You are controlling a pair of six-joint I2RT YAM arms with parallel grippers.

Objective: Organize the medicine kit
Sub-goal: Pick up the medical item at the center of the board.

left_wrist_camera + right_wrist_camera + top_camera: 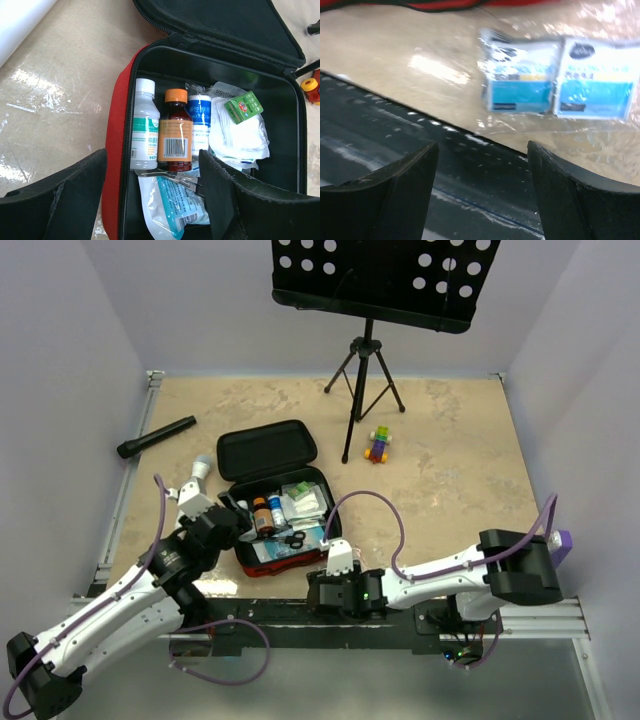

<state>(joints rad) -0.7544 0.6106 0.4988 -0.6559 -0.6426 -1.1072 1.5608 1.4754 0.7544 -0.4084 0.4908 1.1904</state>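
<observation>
Because the medicine kit (267, 450) lies open near the middle of the counter (450, 460), lid folded back on its far side, its contents are easy to reach from above. The left fingers (70, 200) hover spread wide over the case's left wall, gripping nothing. They are likely lined up to tidy the white bottle (144, 130) and the brown bottle (175, 132), which lie side by side. The right fingers (395, 200) (also parted and empty) hang low at the counter's near edge, facing a clear sachet packet (555, 80) that lies outside the case and probably goes in next. That view is blurred, so the print is unreadable, and I cannot pick this packet out in the top view.
</observation>
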